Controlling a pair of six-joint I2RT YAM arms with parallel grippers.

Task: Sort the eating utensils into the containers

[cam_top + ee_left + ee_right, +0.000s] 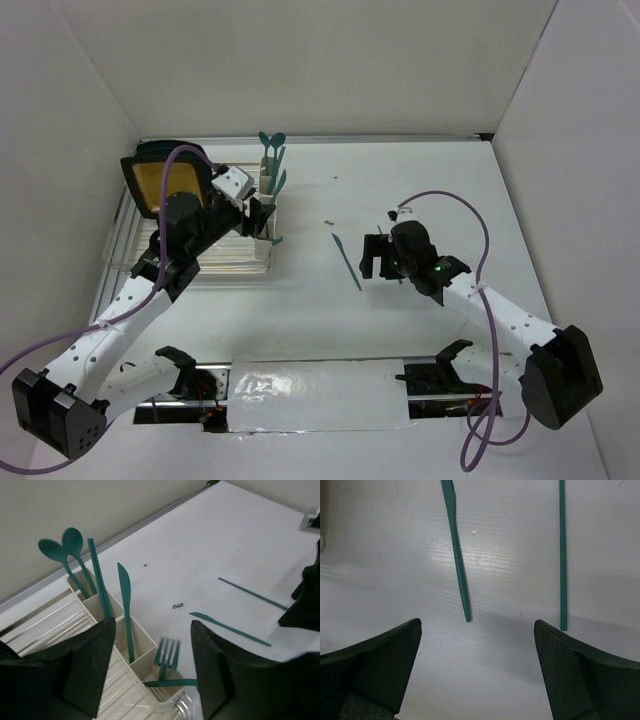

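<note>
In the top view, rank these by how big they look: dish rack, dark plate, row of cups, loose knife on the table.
1. dish rack, though partly covered
2. dark plate
3. row of cups
4. loose knife, the slimmest by far

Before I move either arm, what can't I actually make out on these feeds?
1. Right wrist view: the knife and the thin teal stick run off the top edge; their heads are unseen.
2. Left wrist view: the left gripper blocks what lies just right of the nearest of the containers, so where the crosswise teal handle ends is unclear.
3. Top view: that stick shows only in part; the right gripper covers the rest.
</note>
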